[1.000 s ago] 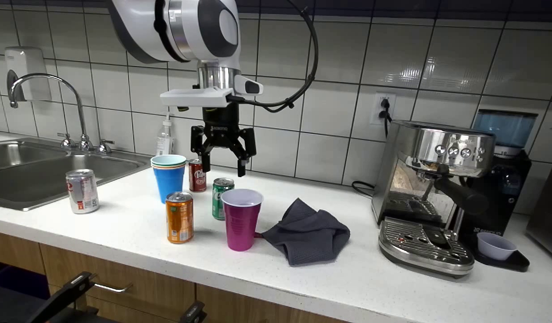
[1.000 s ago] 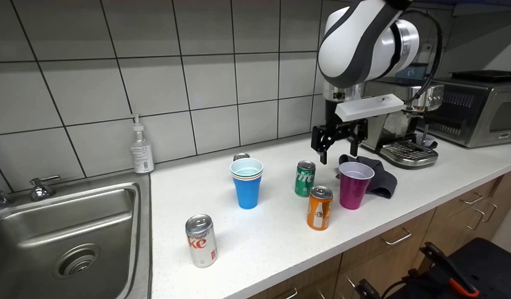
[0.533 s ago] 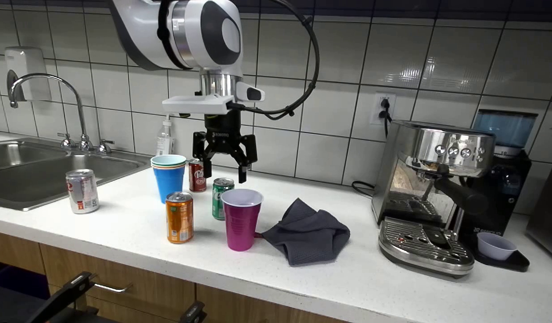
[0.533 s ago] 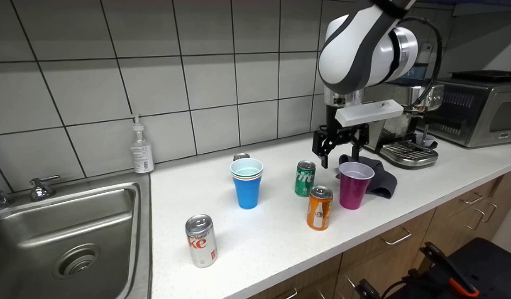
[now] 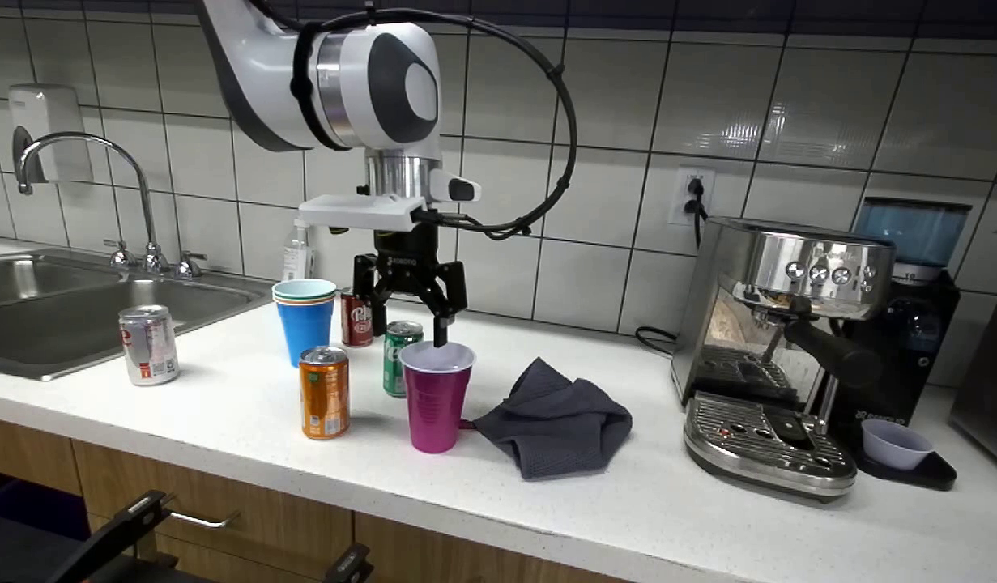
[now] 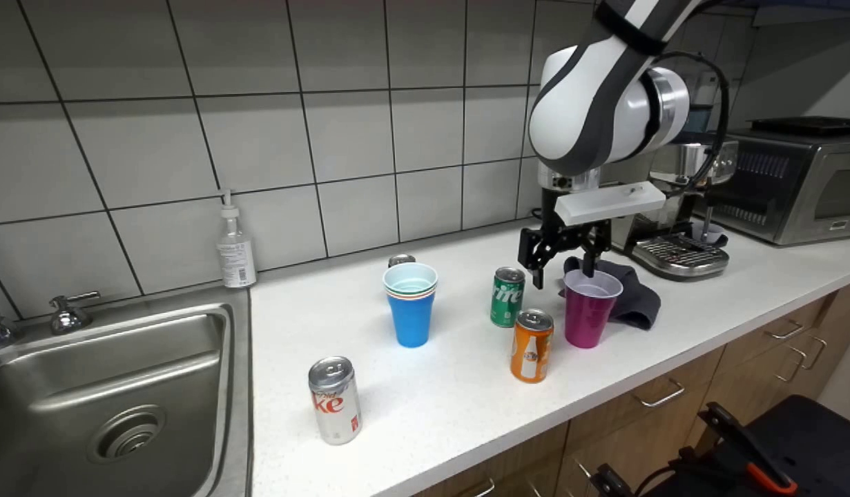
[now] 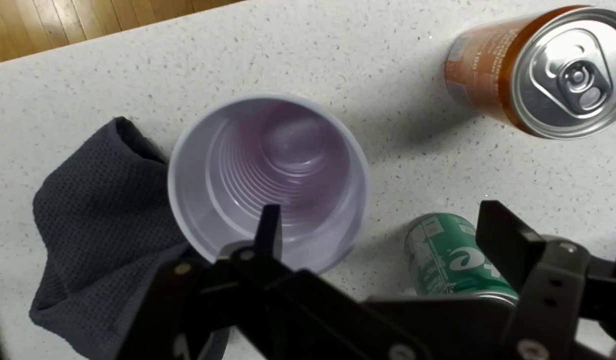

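My gripper hangs open and fingers-down, with nothing held between its pads. Directly beneath and around it are a green Sprite can and a magenta cup with a pale inside. In the wrist view one finger overlaps the near rim of the cup; whether it touches cannot be told. The other finger overlaps the green can, whose top is partly hidden. Toward the counter's front edge stands an orange can. A dark grey cloth lies crumpled beside the cup.
Blue stacked cups stand with a dark red can behind them. A silver can is near the sink. A soap bottle is by the wall; an espresso machine stands across the counter.
My gripper has come down toward the green can and magenta cup, shifting only slightly sideways. It has stayed open, and the objects on the counter have not moved.
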Motion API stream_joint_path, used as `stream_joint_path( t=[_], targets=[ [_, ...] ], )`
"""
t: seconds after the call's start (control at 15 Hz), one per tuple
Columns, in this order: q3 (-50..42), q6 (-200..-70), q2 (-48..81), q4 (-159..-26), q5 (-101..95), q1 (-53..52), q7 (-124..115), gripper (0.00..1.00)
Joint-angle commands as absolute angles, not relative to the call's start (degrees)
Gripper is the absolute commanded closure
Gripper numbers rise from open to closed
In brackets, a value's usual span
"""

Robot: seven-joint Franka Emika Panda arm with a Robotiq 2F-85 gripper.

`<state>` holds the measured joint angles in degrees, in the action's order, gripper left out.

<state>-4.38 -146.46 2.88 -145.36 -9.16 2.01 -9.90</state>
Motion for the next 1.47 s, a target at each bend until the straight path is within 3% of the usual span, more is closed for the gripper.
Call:
stream_joint_path(
  t=[0.0, 0.8, 0.87, 0.93, 1.4],
  targets=[
    [-4.8, -148.3, 4.9, -144.6, -10.8, 2.4, -12.5, 0.0],
    [-6.2, -149.7, 8.2, -144.0, -11.3, 1.7, -14.1, 0.0],
    [-6.2, -149.7, 8.4, -143.9, -11.2, 1.6, -14.2, 0.25],
    [-6.1, -149.7, 8.4, -143.8, -10.8, 1.7, -14.0, 0.26],
    [-6.3, -150.1, 8.8, -143.7, -11.1, 1.5, -14.5, 0.82]
  ],
)
